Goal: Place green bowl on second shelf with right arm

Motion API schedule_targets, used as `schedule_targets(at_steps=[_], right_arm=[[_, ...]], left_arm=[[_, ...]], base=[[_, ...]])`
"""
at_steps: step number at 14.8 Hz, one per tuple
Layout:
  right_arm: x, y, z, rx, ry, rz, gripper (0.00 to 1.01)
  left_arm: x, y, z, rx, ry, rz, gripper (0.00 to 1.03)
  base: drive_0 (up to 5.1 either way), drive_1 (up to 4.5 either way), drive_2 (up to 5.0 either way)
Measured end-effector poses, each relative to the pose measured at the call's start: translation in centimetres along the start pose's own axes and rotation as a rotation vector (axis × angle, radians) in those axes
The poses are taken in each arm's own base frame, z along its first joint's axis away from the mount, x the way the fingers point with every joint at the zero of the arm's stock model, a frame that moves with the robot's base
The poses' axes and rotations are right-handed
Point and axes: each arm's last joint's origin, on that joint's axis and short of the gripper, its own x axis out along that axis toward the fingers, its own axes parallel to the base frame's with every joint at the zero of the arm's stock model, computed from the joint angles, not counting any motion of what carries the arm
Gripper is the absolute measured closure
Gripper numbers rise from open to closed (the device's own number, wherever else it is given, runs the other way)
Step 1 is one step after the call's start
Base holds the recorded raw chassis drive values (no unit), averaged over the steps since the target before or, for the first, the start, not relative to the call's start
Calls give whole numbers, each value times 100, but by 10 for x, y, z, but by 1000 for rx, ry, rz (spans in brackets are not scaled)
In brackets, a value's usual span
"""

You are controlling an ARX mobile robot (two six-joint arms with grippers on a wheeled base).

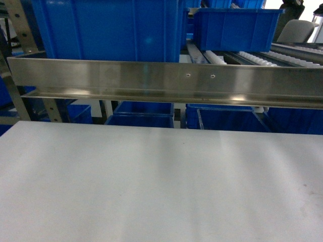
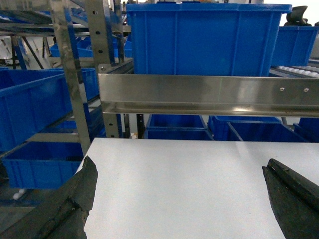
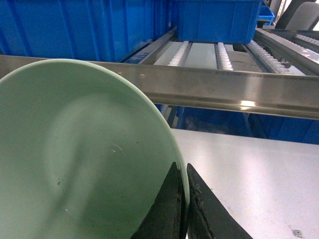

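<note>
On my head camera I see only the white table (image 1: pixel 161 181), the steel front rail of the second shelf (image 1: pixel 166 80) and the large blue crate (image 1: pixel 108 30) on it, with a smaller blue crate (image 1: pixel 234 27) to its right on the roller rails (image 1: pixel 257 58); neither arm shows there. The right wrist camera gives me what the head misses: the green bowl (image 3: pixel 79 159) fills its left side, tilted on edge, its rim pinched between the two black fingers (image 3: pixel 167 211) of the right gripper (image 3: pixel 183 209), which are closed narrowly on it. The bowl sits just in front of the shelf rail, above the table. On the left wrist camera the left gripper (image 2: pixel 182 199) has its fingers spread wide, holding nothing, over the table.
</note>
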Motion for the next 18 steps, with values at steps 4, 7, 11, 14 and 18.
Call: schedule_targets(at_steps=[4, 7, 11, 14, 18], right_arm=[[0, 0, 0, 0, -1, 2, 99], [0, 0, 0, 0, -1, 1, 99], [0, 0, 0, 0, 0, 1, 99], [0, 0, 0, 0, 0, 1, 99], [0, 0, 0, 0, -2, 1, 99]], left_arm=[[0, 0, 0, 0, 3, 0, 5], [0, 0, 0, 0, 2, 0, 5], [0, 0, 0, 0, -1, 0, 5], [0, 0, 0, 0, 0, 0, 5], [0, 0, 0, 0, 0, 0, 5]], base=[[-493, 187, 290], [-482, 131, 350], [-493, 122, 340], [-487, 248, 248], [-493, 242, 242]])
